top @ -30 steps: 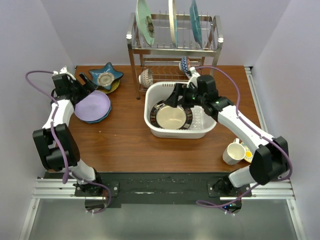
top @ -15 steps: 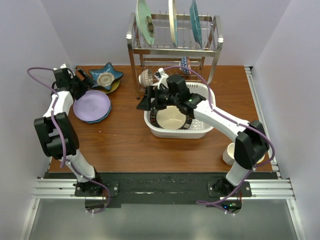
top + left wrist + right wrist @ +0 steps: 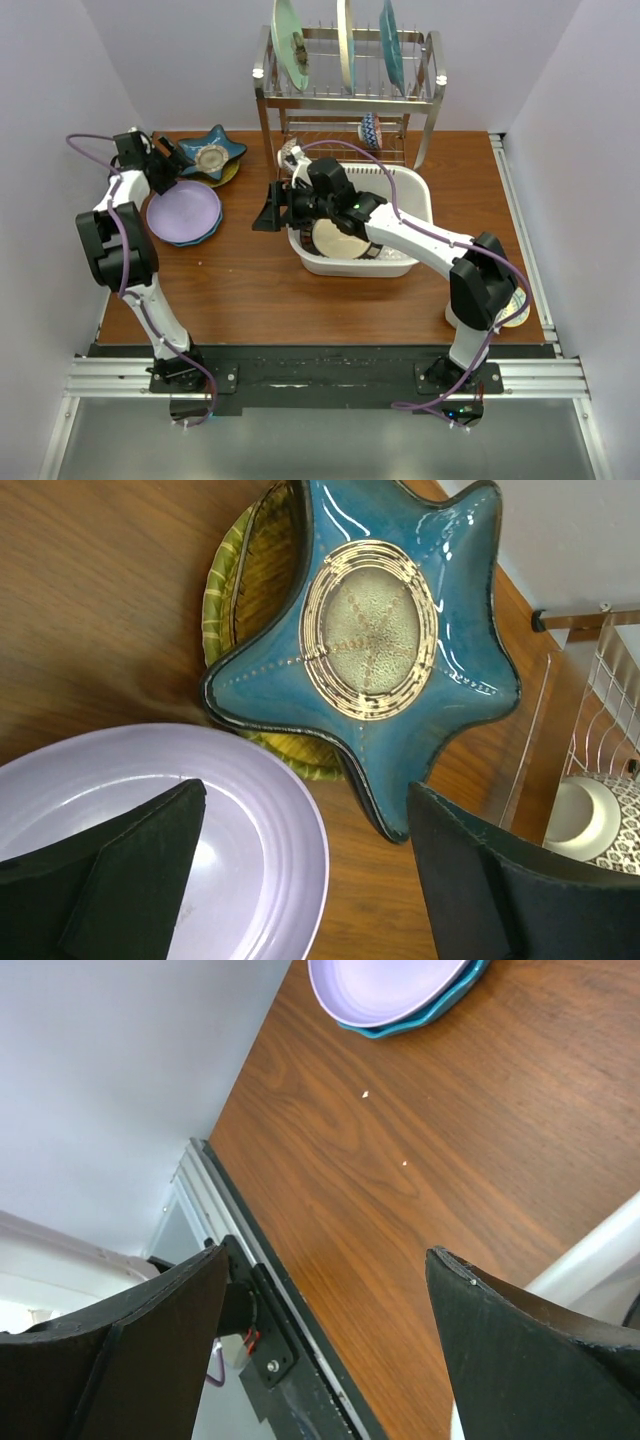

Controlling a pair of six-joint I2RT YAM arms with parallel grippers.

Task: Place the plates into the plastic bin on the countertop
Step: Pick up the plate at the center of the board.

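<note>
The white plastic bin stands mid-countertop and holds one dark-rimmed cream plate. At the left, a lavender plate lies on a blue plate. Behind it a blue star-shaped plate rests on an amber patterned plate. My left gripper is open and empty, low between the lavender plate and the star plate. My right gripper is open and empty, just left of the bin above bare wood, with the lavender plate ahead of it.
A steel wire rack stands behind the bin with three big teal and cream plates on top and a bowl and cup below. A saucer sits at the right front, mostly behind the right arm. The bin's rim is beside my right finger.
My right gripper has swung left out of the bin, leaving the plate inside, and now hangs past the bin's left side. My left gripper has shifted slightly back toward the star plate.
</note>
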